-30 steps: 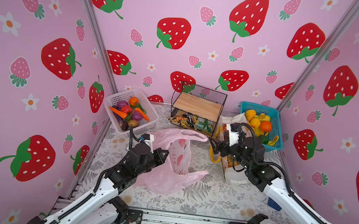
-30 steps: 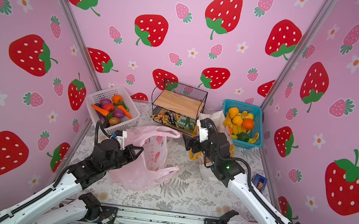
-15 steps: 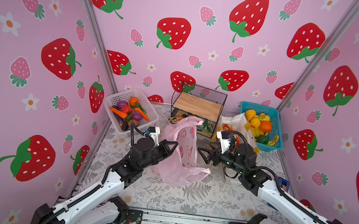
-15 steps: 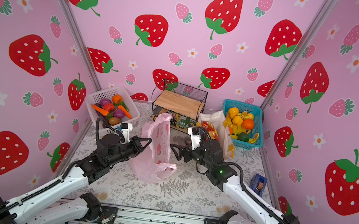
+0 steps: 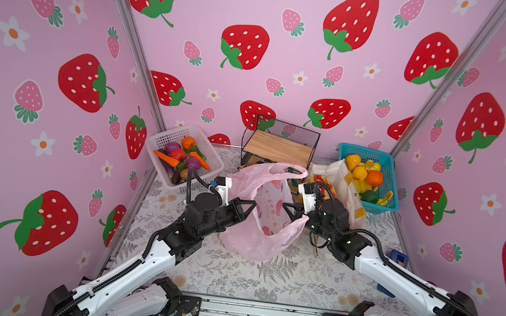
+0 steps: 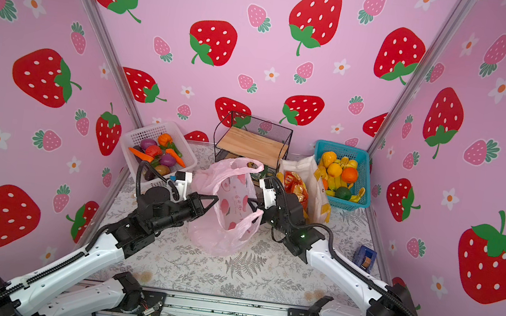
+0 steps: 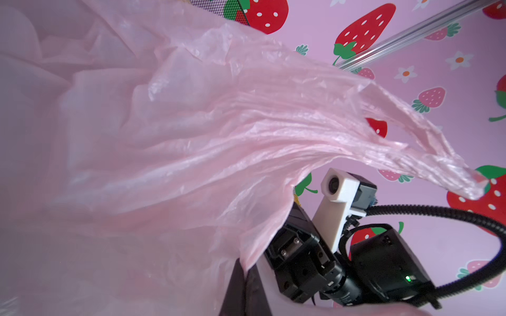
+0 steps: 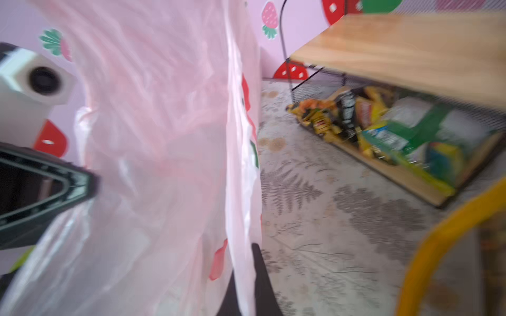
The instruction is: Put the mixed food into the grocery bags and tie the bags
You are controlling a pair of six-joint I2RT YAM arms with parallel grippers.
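The left tool (image 5: 252,203) and right tool (image 5: 286,206) were clamped on the pink bag (image 5: 253,243); excess spreading could have torn its thin film.

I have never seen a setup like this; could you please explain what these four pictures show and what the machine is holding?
These are two robot arms at a table, each ending in a two-fingered gripper. The two wide pictures come from one camera head above, looking down on everything. The two close-ups come from small cameras on the arms' wrists.

On the table stand a white basket of toy vegetables, a wire shelf with a wooden top, a blue basket of fruit, and a white tote with snack packets inside.

In the middle is a thin pink bag. The left gripper and the right gripper are each shut on one side of its rim, holding its mouth open.
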